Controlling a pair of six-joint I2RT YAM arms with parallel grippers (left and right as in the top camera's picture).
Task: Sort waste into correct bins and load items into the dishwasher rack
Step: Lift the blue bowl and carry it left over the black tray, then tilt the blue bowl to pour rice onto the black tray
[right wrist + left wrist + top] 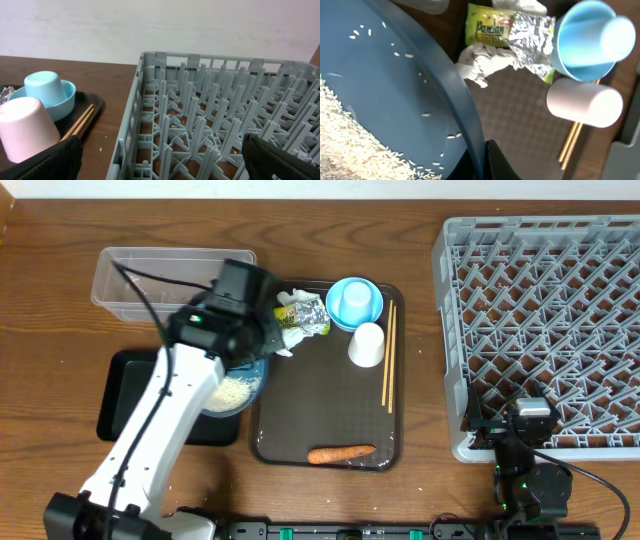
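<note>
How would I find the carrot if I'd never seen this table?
Find the dark brown tray in the middle of the table, just left of the big grey rack. The carrot lies alone along the tray's edge closest to the robot, away from the white cup and wrapper at the far end. It's the only orange thing.

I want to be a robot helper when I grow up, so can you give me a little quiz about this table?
1. True or false: the carrot lies on the brown tray.
2. What is the left gripper shut on? A) the white cup B) the blue plate C) the chopsticks
3. Fill in: the ___ gripper stands open by the grey rack.

Key: 1 true. 2 B, it grips the rim. 3 right, meaning the right gripper.
</note>
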